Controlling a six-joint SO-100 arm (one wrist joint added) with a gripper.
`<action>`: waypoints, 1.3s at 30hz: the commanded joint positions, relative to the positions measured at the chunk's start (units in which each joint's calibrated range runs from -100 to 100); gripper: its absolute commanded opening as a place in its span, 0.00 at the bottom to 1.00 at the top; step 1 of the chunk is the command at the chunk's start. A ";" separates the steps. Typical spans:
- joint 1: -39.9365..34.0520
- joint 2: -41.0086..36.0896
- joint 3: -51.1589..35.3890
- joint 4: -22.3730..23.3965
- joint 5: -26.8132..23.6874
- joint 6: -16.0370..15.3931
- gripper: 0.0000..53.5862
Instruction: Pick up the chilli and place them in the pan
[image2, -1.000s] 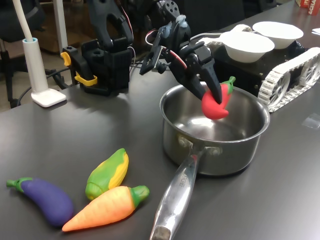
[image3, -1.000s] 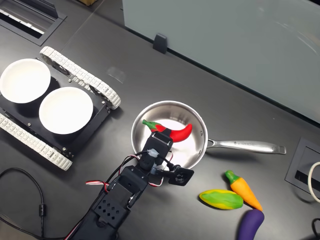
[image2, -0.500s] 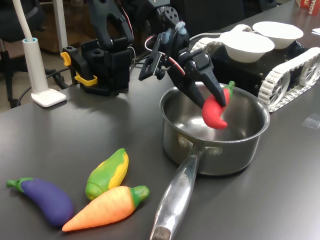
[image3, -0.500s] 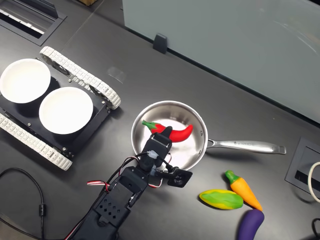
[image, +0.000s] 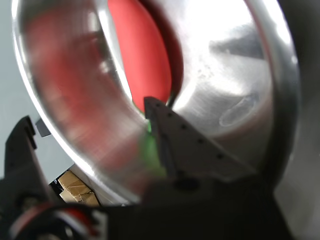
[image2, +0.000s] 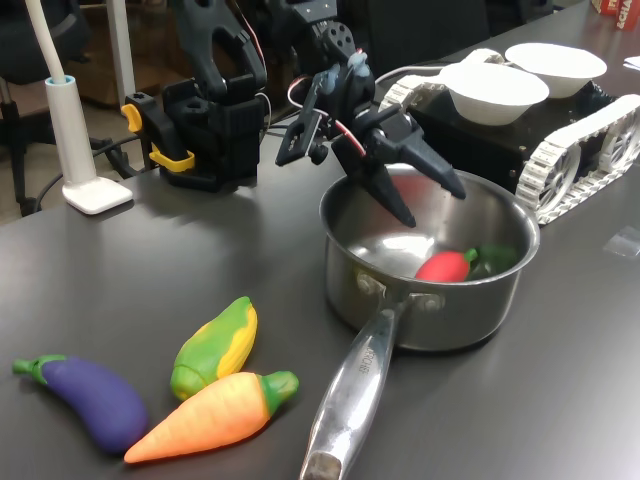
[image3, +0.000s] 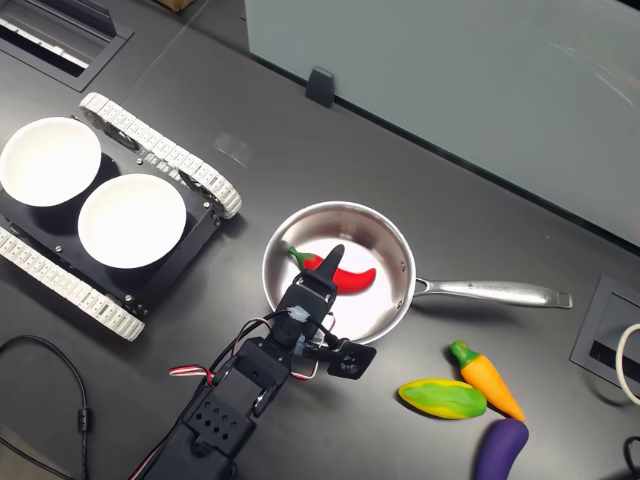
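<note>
Chilli (image2: 447, 266) lies on the floor of the pan (image2: 505, 290), red body with its green stem toward the first exterior view's right; in the second exterior view the chilli (image3: 348, 279) sits near the pan's middle with the stem end pointing to the second exterior view's left. Nothing grips it. Gripper (image2: 432, 203) hangs over the pan's rim with jaws spread apart and empty, both black fingers pointing down into the pan, clear of the chilli in the first exterior view. In the second exterior view the gripper (image3: 331, 268) overlaps the chilli's stem end from above, contact cannot be told there. Wrist view is blurred: red chilli (image: 142, 60) against the shiny pan wall (image: 235, 90), one black finger (image: 185, 145) in front, a bit of green near its tip.

Pan handle (image2: 352, 395) points toward the camera in the first exterior view, toward the second exterior view's right in the other. On the dark table (image2: 140, 270) near the handle: corn toy (image2: 215, 348), carrot (image2: 215, 415) touching the corn, purple eggplant (image2: 85, 397) just beside the carrot. Behind the pan a tracked black base (image2: 580, 130) carries two white bowls (image2: 495, 90). White lamp stand (image2: 85, 180) at the first exterior view's left, well apart from the pan
</note>
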 joint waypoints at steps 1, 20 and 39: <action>-0.77 -4.60 -1.39 -2.82 -0.39 0.25 0.72; 2.33 -9.58 -5.20 -2.22 -0.59 0.25 0.63; -0.08 -24.25 -2.48 1.45 0.98 0.25 0.00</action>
